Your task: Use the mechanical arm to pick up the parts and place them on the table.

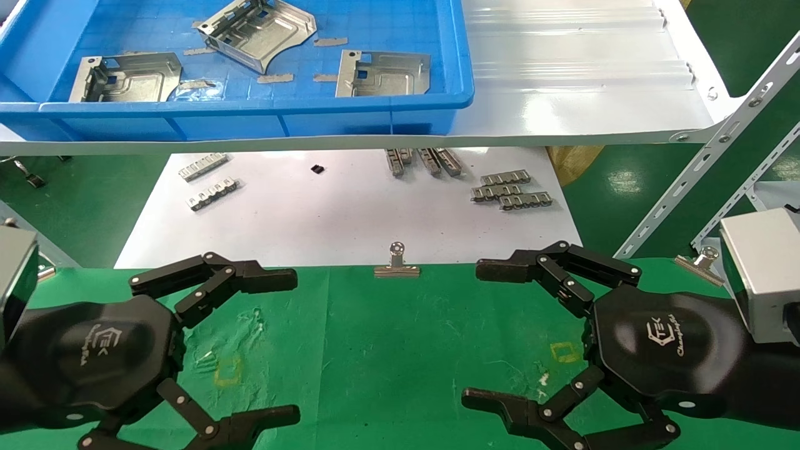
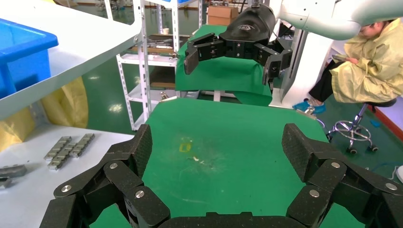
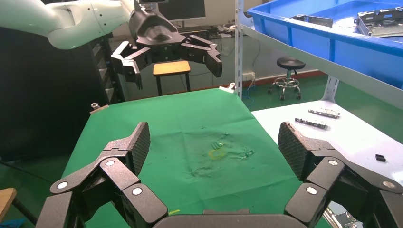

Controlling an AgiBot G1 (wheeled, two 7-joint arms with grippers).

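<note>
Both grippers, left (image 1: pixel 275 344) and right (image 1: pixel 487 334), spread wide, empty, high over near green table (image 1: pixel 400 350). Parts (image 1: pixel 382 74) far off in blue bin (image 1: pixel 250 106) on shelf. Risk: shelf edge blocks reach; fingers slip on flat metal.

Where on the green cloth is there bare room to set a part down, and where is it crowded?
The green cloth lies bare between the open left gripper and open right gripper, below the binder clip on its far edge. The white sheet is bare at its middle; toothed strips crowd its far corners. The blue bin holds three parts.
</note>
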